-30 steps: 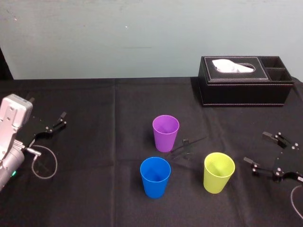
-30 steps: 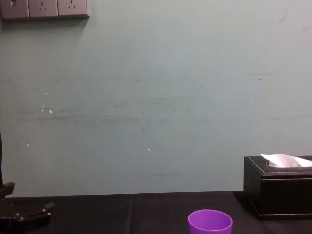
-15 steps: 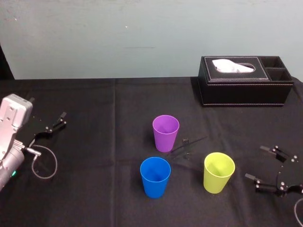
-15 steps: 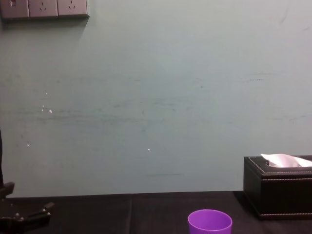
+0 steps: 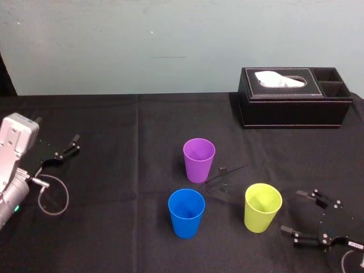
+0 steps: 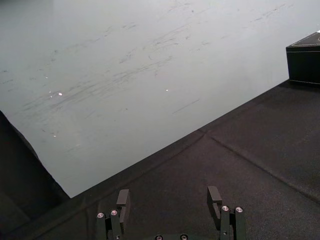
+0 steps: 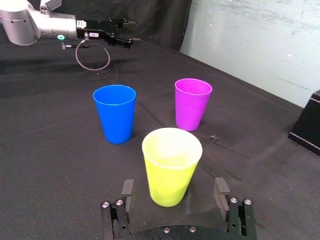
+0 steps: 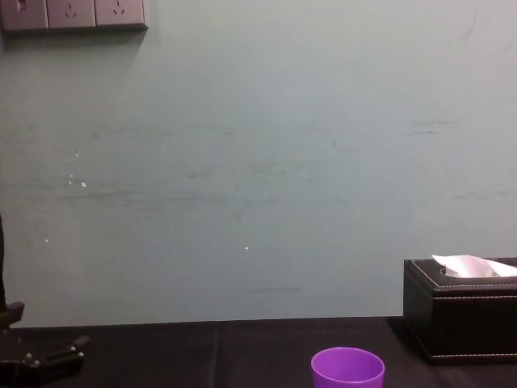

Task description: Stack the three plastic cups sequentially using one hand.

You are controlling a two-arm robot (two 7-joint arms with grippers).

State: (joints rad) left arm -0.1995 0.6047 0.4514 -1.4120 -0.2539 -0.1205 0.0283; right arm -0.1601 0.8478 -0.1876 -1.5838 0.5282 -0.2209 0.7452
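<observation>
Nearest the robot, at the right front of the black-clothed table (image 5: 102, 233), the right gripper (image 5: 289, 211) sits low with its two fingers spread wide and nothing between them. It faces the yellow-green cup (image 5: 263, 207), which stands upright, mouth up, just beside the fingertips and apart from them. The right wrist view places this cup directly ahead of the gap between the fingers. The blue cup (image 5: 186, 213) stands upright to the left of the yellow-green cup, well apart from it and about as near the front edge. The purple cup (image 5: 199, 160) stands upright farther back, behind the space between the other two, touching neither. No cup sits inside another. A small dark item (image 5: 222, 170), too small to identify, lies on the cloth just right of the purple cup. The left gripper (image 5: 73, 144) is parked at the far left of the table, fingers apart and empty. A black tissue box (image 5: 296, 108) sits at the right rear, white tissue showing at its slot. A pale wall (image 5: 170, 45) stands behind.
</observation>
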